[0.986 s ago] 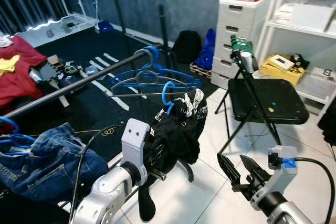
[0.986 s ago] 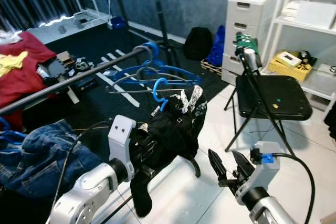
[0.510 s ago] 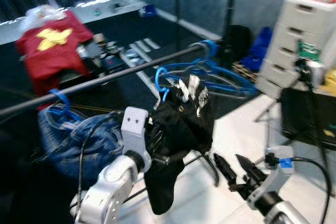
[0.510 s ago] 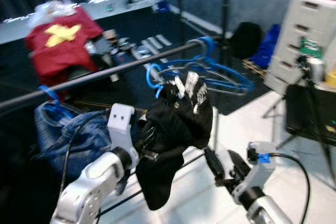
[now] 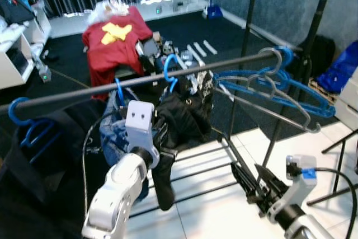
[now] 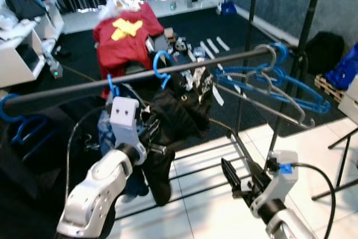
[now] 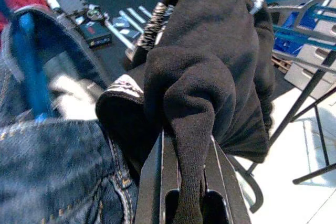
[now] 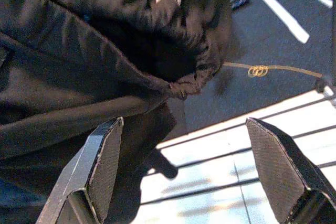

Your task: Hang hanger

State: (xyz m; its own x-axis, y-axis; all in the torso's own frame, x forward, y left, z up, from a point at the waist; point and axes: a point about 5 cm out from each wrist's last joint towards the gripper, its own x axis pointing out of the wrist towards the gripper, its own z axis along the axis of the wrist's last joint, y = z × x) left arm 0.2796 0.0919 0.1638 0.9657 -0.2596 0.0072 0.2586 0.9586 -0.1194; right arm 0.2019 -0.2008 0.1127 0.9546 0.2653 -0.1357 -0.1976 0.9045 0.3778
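On the long dark clothes rail [image 5: 140,80], from its left end: hung a blue hook [image 5: 17,110] over a dark garment, then a blue plastic hanger [image 5: 118,94] carrying blue denim jeans [image 5: 114,138]. Next along, near mid-rail, sat the blue plastic hanger with the black garment [image 5: 182,116], its blue hook [image 5: 169,66] looped at the rail but apparently not yet settled. Gripped by the left gripper [image 7: 184,203], fingers pinched together on a fold of that black cloth, just beside the denim. Further right, toward the rail's right end, hung a cluster of empty blue and grey hangers [image 5: 268,85].

Best done, by judgement: lifted slightly, hook seated fully over the rail, then eased open so cloth slid free without dragging the hanger sideways into the jeans.

Lower right, below the rail, hovered the right gripper [image 8: 194,166], fingers spread wide apart, holding nothing, near the garment's hem. Some bare rail between black garment and empty hangers offered room; little on the denim side. Low frame bars [image 5: 212,160] of the rack and folding chair legs [image 5: 341,155] at far right crowded the white tiled floor [image 5: 224,216]; red shirt [image 5: 112,40] well behind.
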